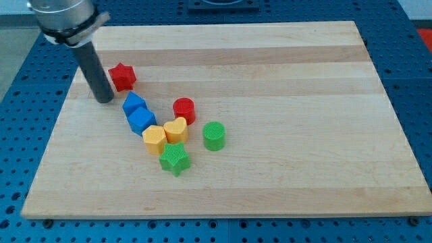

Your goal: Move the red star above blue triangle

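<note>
The red star lies near the view's upper left on the wooden board. My tip rests on the board just left of and slightly below the red star, close to it. The blue triangle lies just below and right of the red star, touching a blue cube beneath it. The tip is left of the blue triangle, with a small gap.
A red cylinder, yellow hexagon, yellow heart, green cylinder and green star cluster below and right of the blue blocks. The board's left edge runs close to the tip.
</note>
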Robot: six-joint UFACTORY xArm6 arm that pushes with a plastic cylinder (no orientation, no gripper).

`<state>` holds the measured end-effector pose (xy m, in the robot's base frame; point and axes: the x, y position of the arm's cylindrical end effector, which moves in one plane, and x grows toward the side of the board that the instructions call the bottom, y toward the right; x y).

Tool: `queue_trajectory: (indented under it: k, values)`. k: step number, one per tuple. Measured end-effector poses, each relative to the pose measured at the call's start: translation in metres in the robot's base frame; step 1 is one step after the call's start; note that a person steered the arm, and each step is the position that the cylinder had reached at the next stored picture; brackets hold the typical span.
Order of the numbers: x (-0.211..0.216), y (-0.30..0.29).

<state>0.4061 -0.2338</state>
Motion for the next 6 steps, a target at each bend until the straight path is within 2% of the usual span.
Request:
queue_trajectory:
  k: [2,3,4,5,6]
  values:
    - [-0.015,-0.025]
    - [-0.049,-0.018]
    - [-0.070,0.037]
    - [-0.072,0.088]
    - [-0.071,0.072]
